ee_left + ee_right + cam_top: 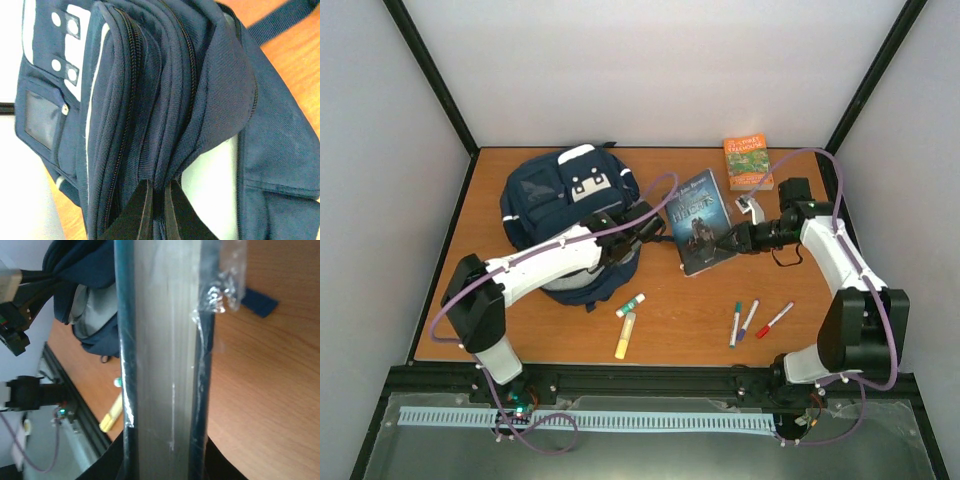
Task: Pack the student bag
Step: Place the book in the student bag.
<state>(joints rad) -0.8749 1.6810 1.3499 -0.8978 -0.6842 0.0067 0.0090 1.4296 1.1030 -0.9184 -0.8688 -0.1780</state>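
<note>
**Layout.** The student bag (560, 200), a large navy blue fabric backpack with white stripes and patches, lies on the far-left part of the brown wooden table (695, 300) with its front pockets up.

**Left gripper** (157, 197): fingers are pressed together on a thin fold of the bag's fabric, at the zip edge of the main compartment. Pale lining (210, 175) shows in the gap just beside the pinch, and the mouth looks narrow.

**Right gripper** (735, 240): clamped on one edge of a dark-covered paperback book in clear plastic wrap (700, 220), held just right of the bag. I cannot tell whether the book's far edge rests on the table.

**Risks, as judged from here:**
1. The pinch holds only a fold of soft cloth. If the flap is lifted, the cloth may slide out and the mouth may fall shut before the book arrives.
2. Several zip lines run close and parallel, so a book corner could snag on the teeth or enter the wrong pocket.
3. The wrap is loose and glossy, and the book is held by one edge. Pressing it against the fabric could make it pivot or slip in the fingers.
4. Nothing anchors the bag, so a push from the book may slide it instead of filling it.
5. The two wrists work close together, and the left arm's purple cable (660, 185) loops near the book, where it could catch.
</note>
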